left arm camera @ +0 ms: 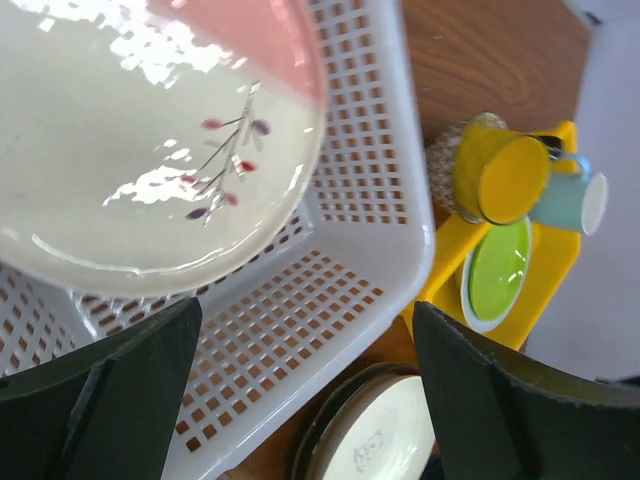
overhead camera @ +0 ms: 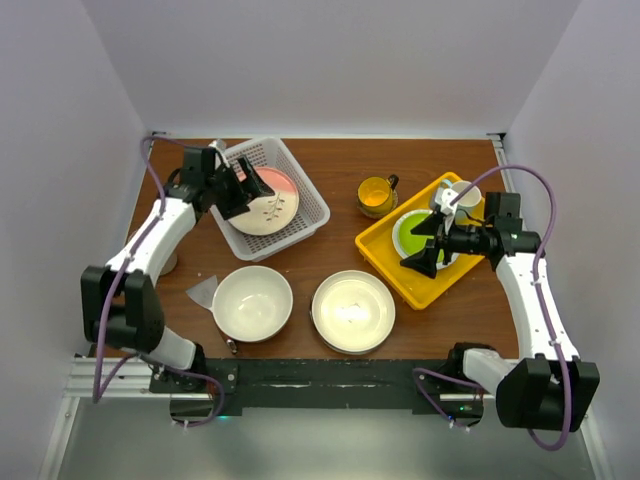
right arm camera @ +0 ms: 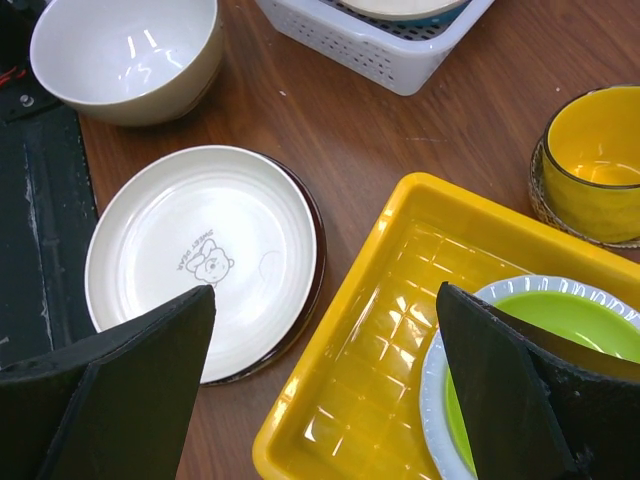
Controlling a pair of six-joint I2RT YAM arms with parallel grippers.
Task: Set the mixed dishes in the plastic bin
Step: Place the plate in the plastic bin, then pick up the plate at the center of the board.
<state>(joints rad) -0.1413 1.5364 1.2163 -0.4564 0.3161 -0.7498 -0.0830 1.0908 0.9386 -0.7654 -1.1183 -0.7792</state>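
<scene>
- Top view: the left tool (overhead camera: 235, 188) hangs over the white plastic bin (overhead camera: 312, 200) at 11 o'clock on the wooden desk (overhead camera: 335, 160). Its jaws are spread wide and grip nothing.
- A glossy round cream-pink plate (overhead camera: 270, 212) lies in the bin.
- At 6 o'clock a deep cream bowl (overhead camera: 252, 302) sits beside a shallower dark-rimmed bowl (overhead camera: 352, 311). A yellow mug (overhead camera: 376, 195) stands at 1 o'clock.
- At 3 o'clock the right tool (overhead camera: 420, 247), also wide open and empty, hovers over a yellow tray (overhead camera: 395, 275). The tray carries a green plate (overhead camera: 410, 232) and a white cup (overhead camera: 462, 197).
- Left wrist view: the plate shows a twig print with small red and purple leaves. It rests above the bin's floor of square holes (left arm camera: 340, 300).
- Right wrist view: the dark-rimmed bowl (right arm camera: 205, 255) has a small bear print inside. The mug (right arm camera: 595, 160) stands on a woven coaster (right arm camera: 545, 205). The tray floor (right arm camera: 380, 340) is shiny and ribbed.
</scene>
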